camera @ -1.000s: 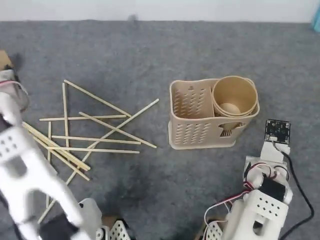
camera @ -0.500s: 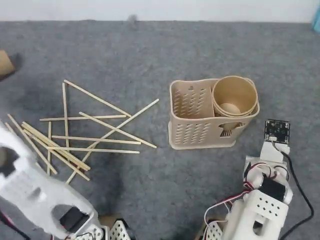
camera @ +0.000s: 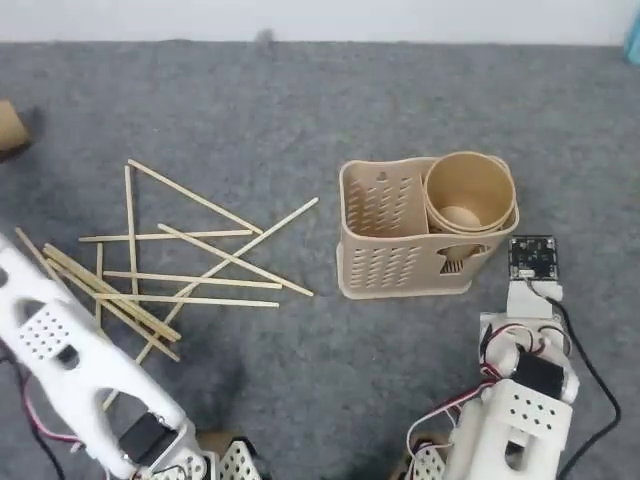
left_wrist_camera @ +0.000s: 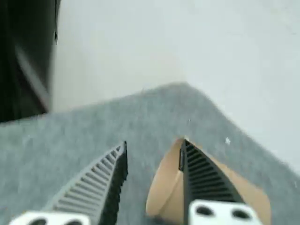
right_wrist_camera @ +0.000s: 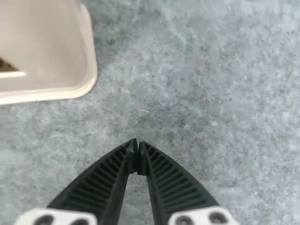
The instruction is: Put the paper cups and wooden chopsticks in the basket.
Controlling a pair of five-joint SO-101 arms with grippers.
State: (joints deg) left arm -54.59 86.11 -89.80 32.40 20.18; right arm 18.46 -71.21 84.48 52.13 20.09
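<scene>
Left tool (left_wrist_camera: 154,145): jaws spread at a lone paper cup (left_wrist_camera: 164,192) on the grey tabletop (camera: 300,100). One finger stands in front of the cup's wall, so closing off-centre would likely catch only the rim and crush or flick the light cup away. Right tool (right_wrist_camera: 135,144): jaws pressed together on nothing, low and just beside the basket (camera: 385,265), which holds stacked paper cups (camera: 470,190) in one compartment and could be nudged by a careless swing. Wooden chopsticks (camera: 190,279): a loose, crossed heap well apart from the basket, liable to scatter if an arm sweeps through.
</scene>
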